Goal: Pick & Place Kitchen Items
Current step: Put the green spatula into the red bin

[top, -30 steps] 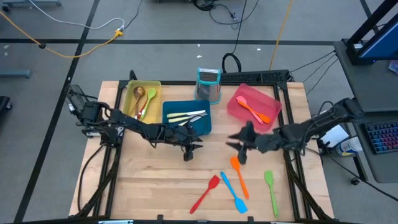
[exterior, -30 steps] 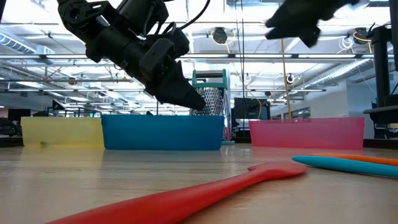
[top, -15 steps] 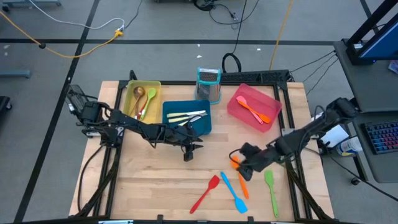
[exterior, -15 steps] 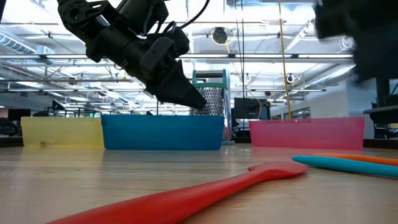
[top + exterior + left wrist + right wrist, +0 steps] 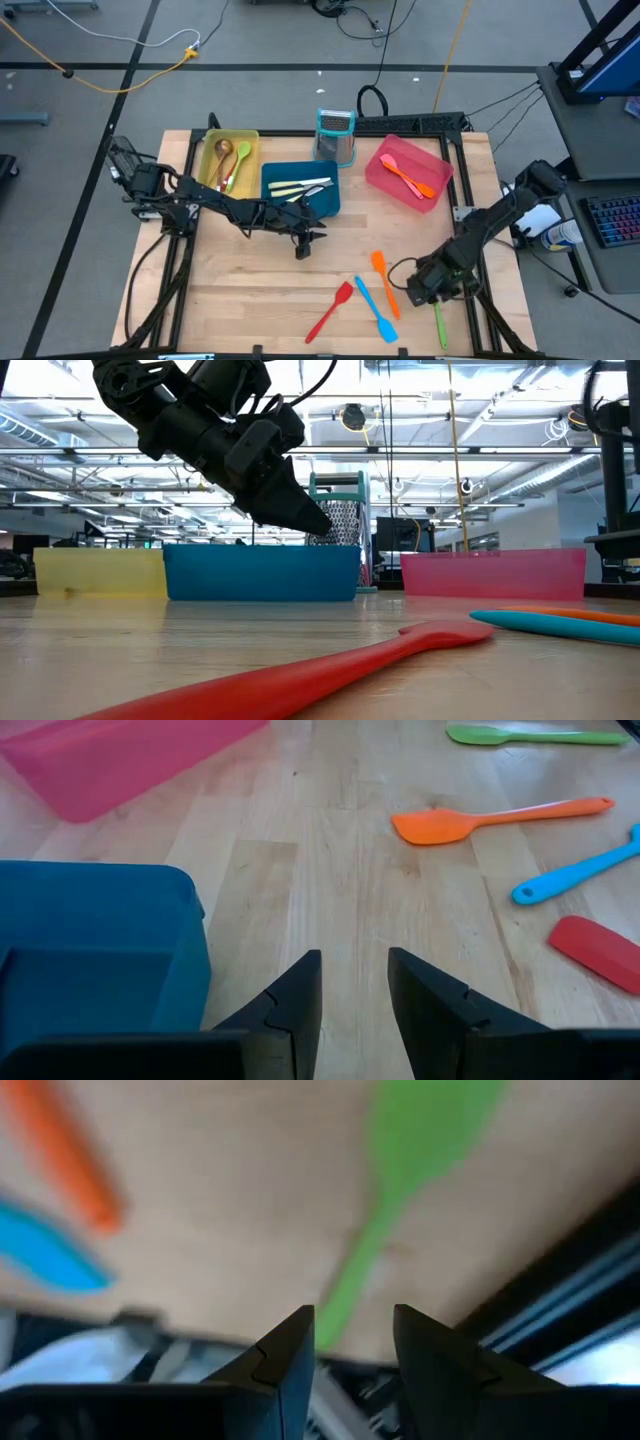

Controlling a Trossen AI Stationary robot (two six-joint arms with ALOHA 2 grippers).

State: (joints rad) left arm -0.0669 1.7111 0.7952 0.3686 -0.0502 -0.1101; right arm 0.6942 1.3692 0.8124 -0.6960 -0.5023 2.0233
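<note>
The right gripper (image 5: 348,1345) hangs over the green spatula (image 5: 405,1180), fingers apart with nothing between them, the handle running right below the gap. I'd drop straight down and pinch mid-handle, clear of the table edge. The left gripper (image 5: 352,990) waits by the blue tray (image 5: 95,945), fingers slightly apart, empty.

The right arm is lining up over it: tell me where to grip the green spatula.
Grip the green spatula on its slim handle, coming from above: it lies flat near the table edge, apart from the others. The right gripper, open, hovers with the handle below its fingers.
</note>
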